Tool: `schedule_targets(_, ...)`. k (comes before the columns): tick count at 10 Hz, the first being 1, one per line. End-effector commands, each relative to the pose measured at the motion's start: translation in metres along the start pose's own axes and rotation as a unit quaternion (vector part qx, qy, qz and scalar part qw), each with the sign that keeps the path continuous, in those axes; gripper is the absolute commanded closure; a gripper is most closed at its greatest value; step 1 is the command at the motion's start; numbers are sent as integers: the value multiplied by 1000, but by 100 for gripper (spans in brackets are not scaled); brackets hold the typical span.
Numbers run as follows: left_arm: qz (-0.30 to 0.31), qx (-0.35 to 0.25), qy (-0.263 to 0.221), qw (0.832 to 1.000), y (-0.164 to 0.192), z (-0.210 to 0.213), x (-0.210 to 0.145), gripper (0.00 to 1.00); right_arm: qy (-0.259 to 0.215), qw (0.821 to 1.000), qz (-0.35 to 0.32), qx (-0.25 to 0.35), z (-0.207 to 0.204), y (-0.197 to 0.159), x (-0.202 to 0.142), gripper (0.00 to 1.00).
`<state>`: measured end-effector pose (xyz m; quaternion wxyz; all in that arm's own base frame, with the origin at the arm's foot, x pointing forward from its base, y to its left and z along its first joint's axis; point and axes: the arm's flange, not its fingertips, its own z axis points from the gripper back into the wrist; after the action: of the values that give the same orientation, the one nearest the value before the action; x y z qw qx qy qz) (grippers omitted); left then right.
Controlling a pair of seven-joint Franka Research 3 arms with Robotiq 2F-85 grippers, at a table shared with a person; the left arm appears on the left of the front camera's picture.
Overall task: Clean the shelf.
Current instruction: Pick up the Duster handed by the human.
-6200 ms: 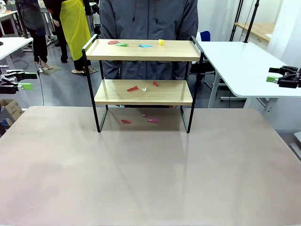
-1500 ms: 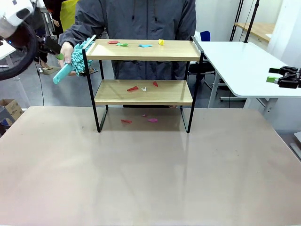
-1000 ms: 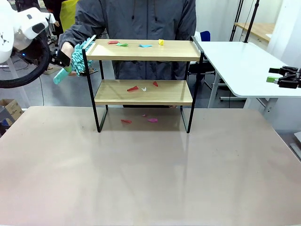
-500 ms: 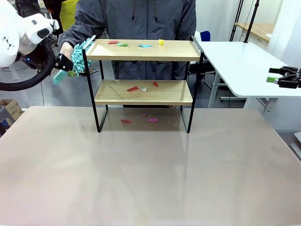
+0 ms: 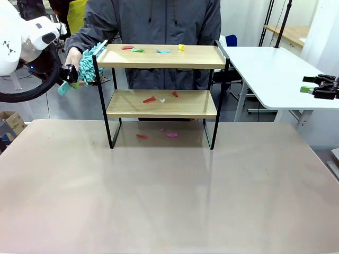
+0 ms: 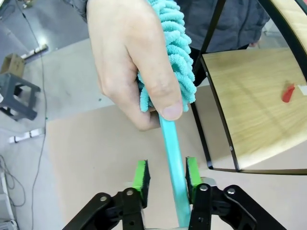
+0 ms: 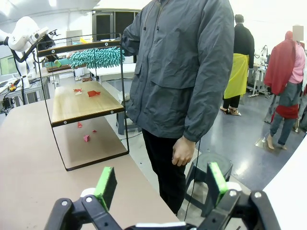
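Note:
The shelf [image 5: 201, 56] stands at the table's far side with several coloured paper scraps [image 5: 150, 99] on both boards and on the table under it. At the shelf's left end a person's hand [image 5: 74, 55] holds a teal fluffy duster [image 5: 90, 63] by its head. My left gripper [image 5: 69, 80] is closing on the duster's handle [image 6: 170, 143], which runs between the green pads [image 6: 140, 175], close below the hand [image 6: 124, 57]. My right gripper [image 5: 305, 83] hovers open and empty at the far right, over the white side table; its jaws [image 7: 160, 184] stand wide.
The person [image 5: 159, 21] stands right behind the shelf. A white side table [image 5: 265, 69] sits at the right. The brown table [image 5: 169, 196] stretches bare in front of the shelf. Other people [image 7: 283, 86] stand farther off.
My left gripper is closing on the duster's handle just below the person's hand. The hand still grips the head. The right arm has not moved.

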<state>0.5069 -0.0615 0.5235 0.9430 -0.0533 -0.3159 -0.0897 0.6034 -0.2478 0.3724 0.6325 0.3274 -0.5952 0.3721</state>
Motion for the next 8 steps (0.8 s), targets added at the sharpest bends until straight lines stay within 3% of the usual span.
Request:
schedule_targets(1,12,11,8,1000,0,7,5,95,0,1000,2,2,-1,0,2,0)
schedule_targets(2,19,10,12,1000,0,8,4,100,0,1000,2,2,-1,0,2,0)
schedule_targets(8,43,35,-2,998,9,9,5,100,0,1000,2,2,-1,0,2,0)
